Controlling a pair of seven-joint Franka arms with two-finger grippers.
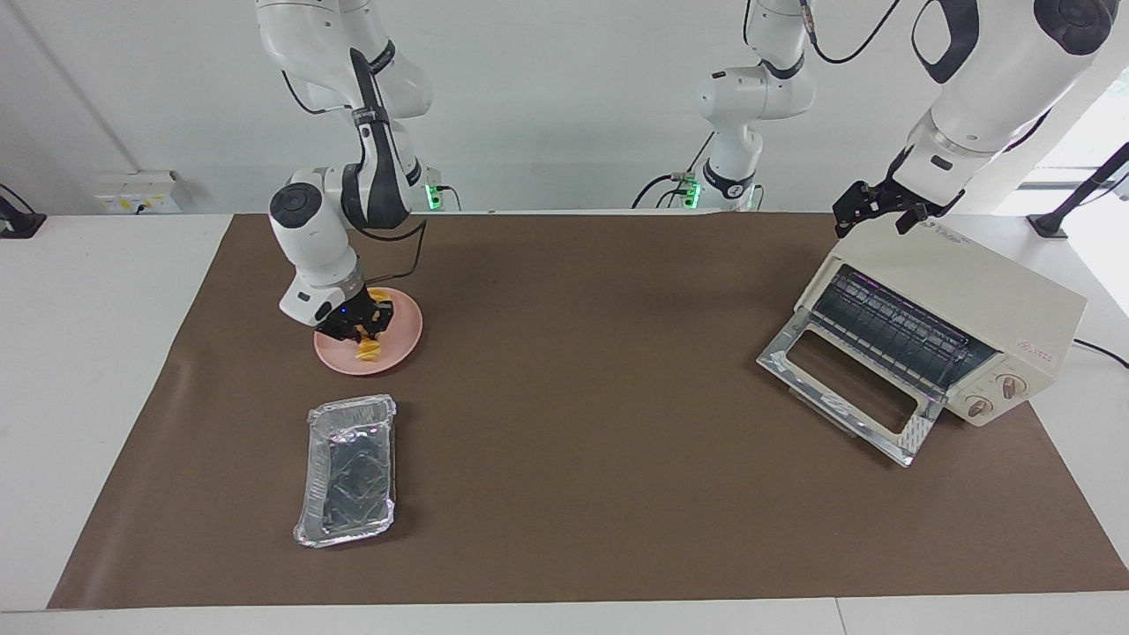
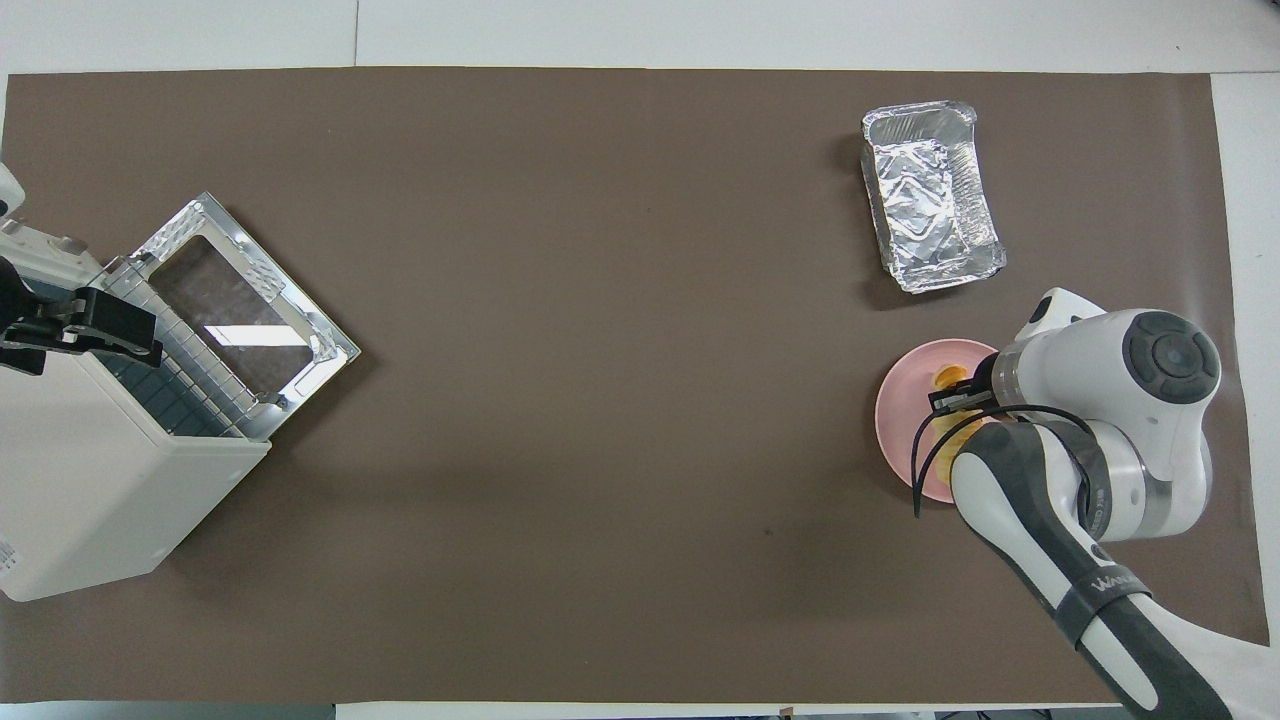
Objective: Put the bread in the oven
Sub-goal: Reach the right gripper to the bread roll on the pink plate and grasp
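Observation:
The golden-yellow bread [image 1: 369, 351] lies on a round pink plate [image 1: 407, 339] toward the right arm's end of the table. It also shows in the overhead view [image 2: 948, 377], mostly hidden by the arm. My right gripper [image 1: 360, 331] is down on the plate, over the middle of the bread. The cream-white oven [image 1: 970, 291] stands at the left arm's end, its glass door [image 1: 847, 388] dropped open and the wire rack showing. My left gripper [image 1: 869, 216] waits, open and empty, over the oven's top edge.
A crinkled silver foil tray [image 1: 348, 467] lies beside the plate, farther from the robots. A brown mat [image 1: 573, 397] covers the table between the plate and the oven. The oven's power cord trails off at the left arm's end.

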